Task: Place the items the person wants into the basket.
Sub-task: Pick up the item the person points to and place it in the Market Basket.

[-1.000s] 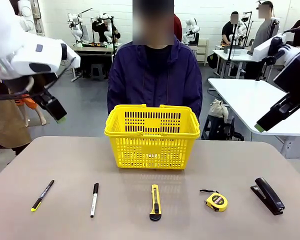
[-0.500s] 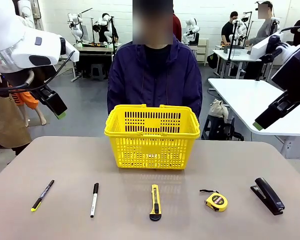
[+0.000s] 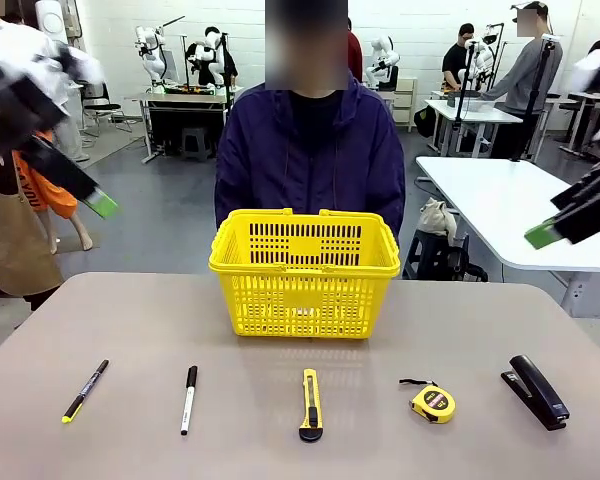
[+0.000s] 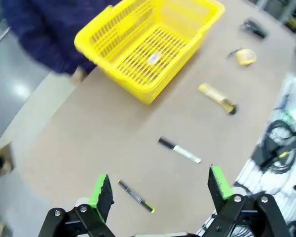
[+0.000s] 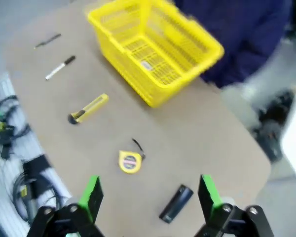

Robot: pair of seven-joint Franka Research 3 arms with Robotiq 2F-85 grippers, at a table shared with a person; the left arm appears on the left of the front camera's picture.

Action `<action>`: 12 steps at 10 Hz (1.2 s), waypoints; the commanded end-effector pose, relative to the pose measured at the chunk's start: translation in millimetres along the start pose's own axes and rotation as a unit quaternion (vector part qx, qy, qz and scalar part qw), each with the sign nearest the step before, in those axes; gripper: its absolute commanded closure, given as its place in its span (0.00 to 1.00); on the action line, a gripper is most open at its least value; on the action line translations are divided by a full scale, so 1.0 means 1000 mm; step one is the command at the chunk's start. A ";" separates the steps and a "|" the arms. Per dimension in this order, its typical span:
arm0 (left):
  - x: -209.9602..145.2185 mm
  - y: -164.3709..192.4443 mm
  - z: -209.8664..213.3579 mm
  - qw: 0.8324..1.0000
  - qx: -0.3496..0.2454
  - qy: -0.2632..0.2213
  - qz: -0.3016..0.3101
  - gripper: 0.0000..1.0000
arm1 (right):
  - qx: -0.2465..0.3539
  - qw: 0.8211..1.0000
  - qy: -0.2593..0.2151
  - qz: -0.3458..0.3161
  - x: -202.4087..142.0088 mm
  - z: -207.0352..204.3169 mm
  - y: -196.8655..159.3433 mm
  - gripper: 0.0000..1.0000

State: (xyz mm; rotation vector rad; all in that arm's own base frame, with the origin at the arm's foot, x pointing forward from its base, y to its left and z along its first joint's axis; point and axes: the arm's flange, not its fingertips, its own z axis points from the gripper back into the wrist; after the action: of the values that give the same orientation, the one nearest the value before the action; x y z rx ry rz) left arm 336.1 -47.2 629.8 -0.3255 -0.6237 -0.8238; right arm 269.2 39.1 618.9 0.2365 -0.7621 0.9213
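Note:
The yellow basket [image 3: 304,272] stands mid-table in front of the person [image 3: 310,150] in the dark jacket. Along the near edge lie the slim black pen [image 3: 85,390], the tape measure [image 3: 433,402] and the black stapler [image 3: 537,391]. My left gripper [image 3: 95,203] hangs high at the far left, blurred, and my right gripper [image 3: 543,235] hangs high at the far right. The left wrist view looks down past the open left gripper [image 4: 159,186] at the pen [image 4: 135,196]. Below the open right gripper [image 5: 149,192] lie the tape measure [image 5: 129,161] and the stapler [image 5: 176,202]. Neither gripper holds anything.
A white-barrelled marker [image 3: 188,398] and a yellow-and-black utility knife [image 3: 311,403] lie between the pen and the tape measure. The basket [image 4: 148,47] has a label on its floor. Cables [image 4: 276,143] hang off the table's near side. A white table [image 3: 500,205] stands beyond on the right.
Both arms have swung, now blurred with motion: the left gripper has gone up and left, the right gripper up and right. The items and the basket have not moved.

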 end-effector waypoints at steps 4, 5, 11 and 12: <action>-0.086 0.080 0.100 0.980 -0.132 -0.139 0.049 0.00 | 0.151 0.952 -0.206 -0.169 -0.131 0.056 -0.096 0.00; -0.107 0.088 0.112 0.980 -0.112 -0.152 0.062 0.00 | 0.138 0.944 -0.229 -0.195 -0.152 0.070 -0.103 0.00; -0.163 0.090 0.145 0.975 -0.038 -0.175 0.131 0.00 | 0.100 0.945 -0.227 -0.216 -0.187 0.113 -0.101 0.00; -0.165 0.093 0.144 0.975 -0.036 -0.166 0.147 0.00 | 0.091 0.938 -0.239 -0.236 -0.198 0.118 -0.103 0.00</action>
State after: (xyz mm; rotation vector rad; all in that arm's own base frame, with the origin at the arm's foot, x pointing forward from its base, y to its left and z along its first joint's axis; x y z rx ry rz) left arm 266.0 185.6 639.7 -0.6115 -0.8239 -0.5370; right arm 219.2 -200.1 583.5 0.7807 -0.9929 0.4791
